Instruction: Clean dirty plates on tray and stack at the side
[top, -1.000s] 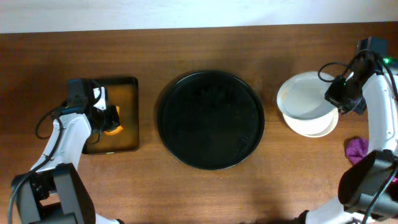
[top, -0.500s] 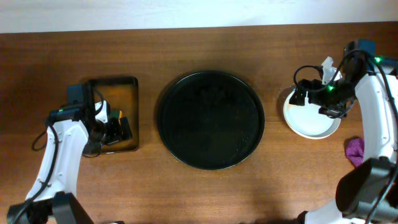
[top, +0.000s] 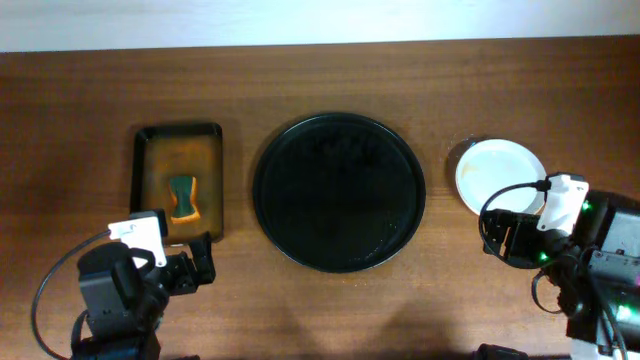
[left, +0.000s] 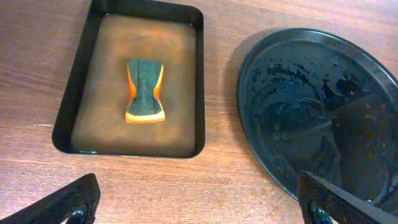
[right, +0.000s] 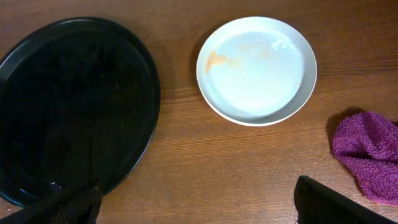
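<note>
The round black tray (top: 338, 192) lies mid-table with no plate on it, only wet streaks (left: 323, 106). A white plate (top: 500, 178) with an orange smear near its rim (right: 256, 68) rests on another white plate to the right of the tray (right: 68, 106). My left gripper (top: 190, 268) hovers open over bare table near the front edge, its jaws wide apart with nothing between them (left: 199, 205). Just as wide and just as empty, my right gripper (top: 505, 238) stands in front of the plate (right: 199, 202).
A black rectangular pan (top: 215, 180) of brownish water sits left of the tray, with an orange and green sponge (left: 145, 91) lying in it. A purple cloth (right: 367, 152) is bunched on the table at the front right of the plate.
Both arms have drawn back toward the front edge and both grippers have opened. The left let go of the sponge in the pan; the right left the plate beside the tray.
</note>
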